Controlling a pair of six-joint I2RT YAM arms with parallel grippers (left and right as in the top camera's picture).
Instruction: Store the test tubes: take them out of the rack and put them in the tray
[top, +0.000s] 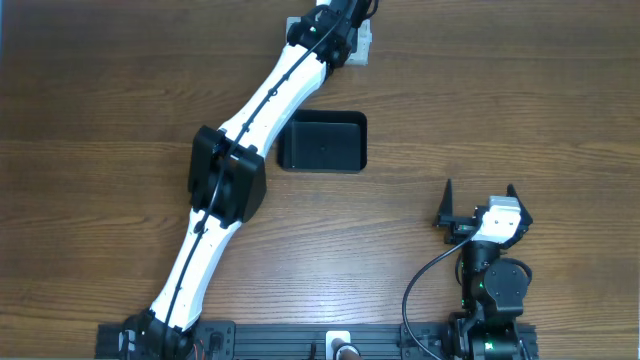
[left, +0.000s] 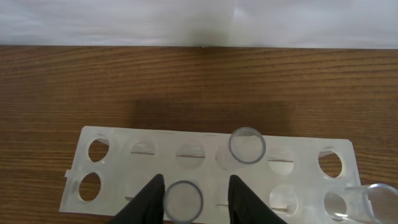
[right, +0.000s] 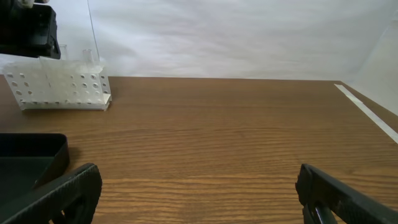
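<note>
3 test tubes (left: 247, 145) upright in rack (left: 118, 171), 12 o'clock of empty tray (top: 322, 142) | L hand (left: 196, 190) closing, astride nearest tube (left: 183, 200), prob. to pinch it | R hand (top: 481, 203) released, parked 4 o'clock of tray, out of way

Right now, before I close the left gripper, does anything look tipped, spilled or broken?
Nothing stands out. The rack sits flat, the tubes in it stand upright, the tray is empty, and the left gripper straddles one tube.

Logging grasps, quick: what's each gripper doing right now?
Left gripper: closing, fingers astride a test tube in the rack.
Right gripper: open, empty.
</note>
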